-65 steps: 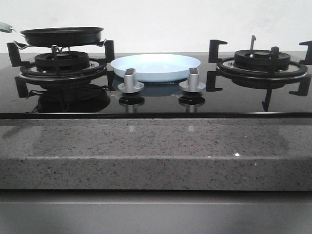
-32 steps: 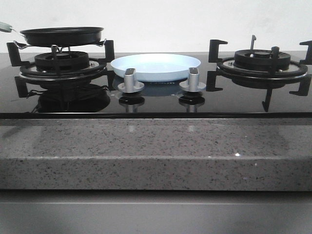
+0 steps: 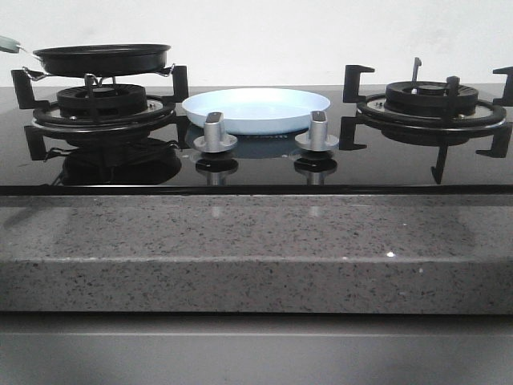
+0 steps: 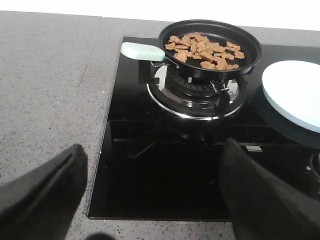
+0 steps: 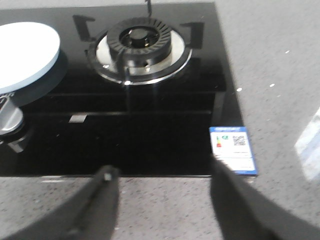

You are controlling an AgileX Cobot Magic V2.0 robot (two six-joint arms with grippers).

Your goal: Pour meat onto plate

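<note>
Stove with pan of meat (image 4: 205,48) and plate (image 3: 256,110), unchanged from earlier frames.
Both claws, left (image 4: 150,192) and right (image 5: 162,200), released; blue label (image 5: 233,150) with QR code, text unreadable.

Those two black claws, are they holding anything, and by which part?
Nothing. The left gripper and right gripper are both open and empty; the frying pan with the meat sits untouched on its burner.
</note>
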